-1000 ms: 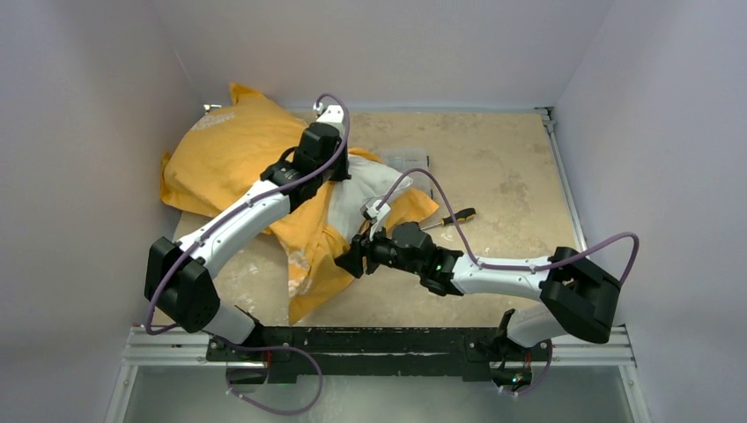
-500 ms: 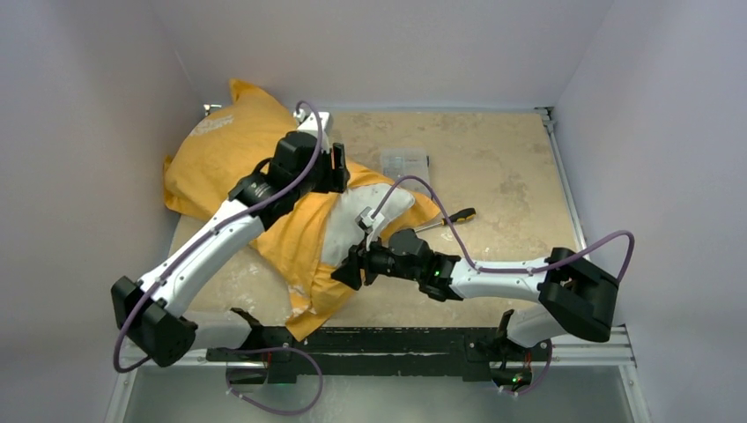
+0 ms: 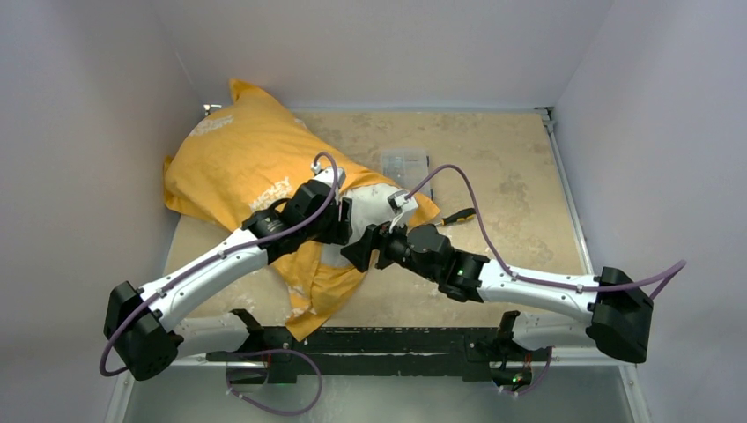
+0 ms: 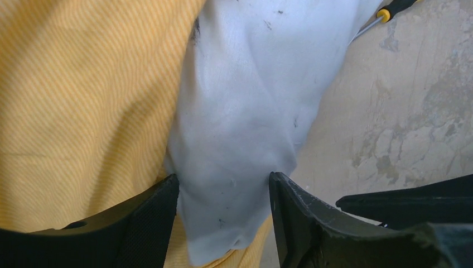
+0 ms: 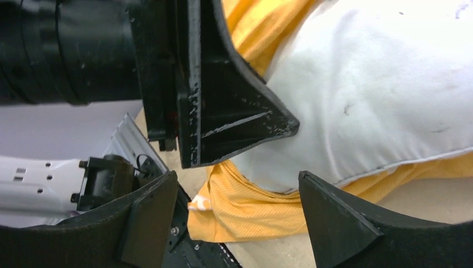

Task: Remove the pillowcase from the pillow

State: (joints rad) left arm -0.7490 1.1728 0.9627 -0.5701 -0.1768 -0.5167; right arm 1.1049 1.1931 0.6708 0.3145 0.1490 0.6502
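Note:
The orange pillowcase (image 3: 238, 159) lies at the back left, still round most of the pillow. The white pillow (image 3: 374, 203) sticks out of its open end near the table's middle. My left gripper (image 3: 342, 222) is open, its black fingers (image 4: 159, 215) standing either side of the pillow's exposed white corner (image 4: 245, 111), with orange pillowcase (image 4: 83, 111) to the left. My right gripper (image 3: 359, 251) is open wide just in front of it. Bunched orange pillowcase (image 5: 262, 206) and the white pillow (image 5: 379, 95) lie beyond the right gripper (image 5: 237, 206), with nothing between its jaws. The left gripper's finger (image 5: 223, 111) is close above.
A yellow-and-black screwdriver (image 3: 449, 217) lies right of the pillow, its tip near the fabric. A clear plastic box (image 3: 405, 161) sits behind the pillow. Grey walls close in the table on three sides. The black rail (image 3: 396, 339) runs along the near edge.
The left gripper opened, let go, and came from the back down onto the pillow's exposed corner. The right gripper opened wider and reached further back, close to the left one.

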